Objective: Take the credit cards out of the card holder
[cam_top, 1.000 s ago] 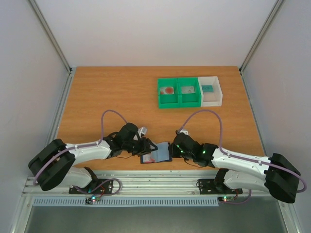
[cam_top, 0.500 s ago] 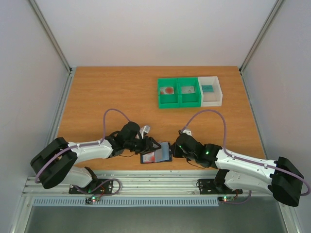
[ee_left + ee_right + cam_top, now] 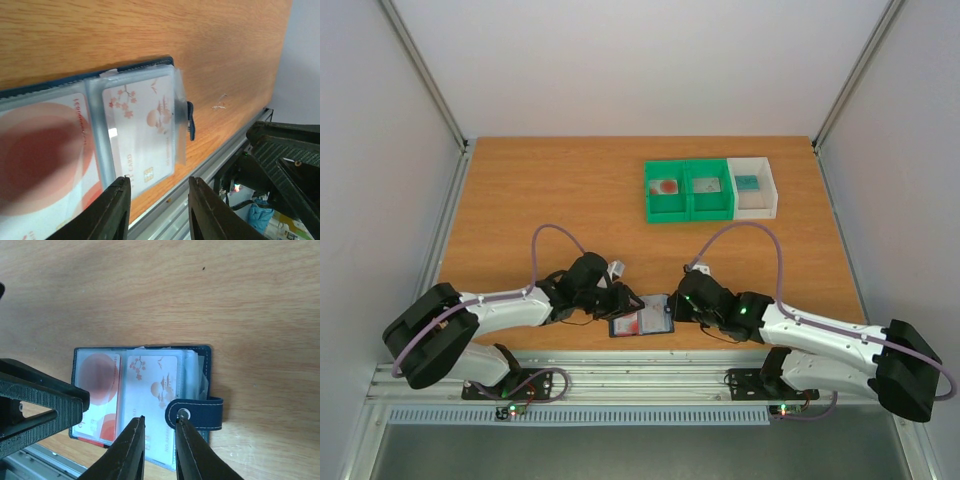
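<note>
Edged left fingers (image 3: 157, 192) closer over open card holder (image 3: 204, 356), flat at near edge of worktop (image 3: 250, 300). Left fingers part open, empty; right fingers (image 3: 159, 424) narrowly parted beside tab (image 3: 200, 414), empty. Best: pin holder, pinch only credit cards' (image 3: 152, 385) exposed edge.

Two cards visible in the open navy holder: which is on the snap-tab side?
The white plastic card with pink blossom print, in the sleeve beside the navy snap tab. The other card, with the large red circle, is in the opposite sleeve.
</note>
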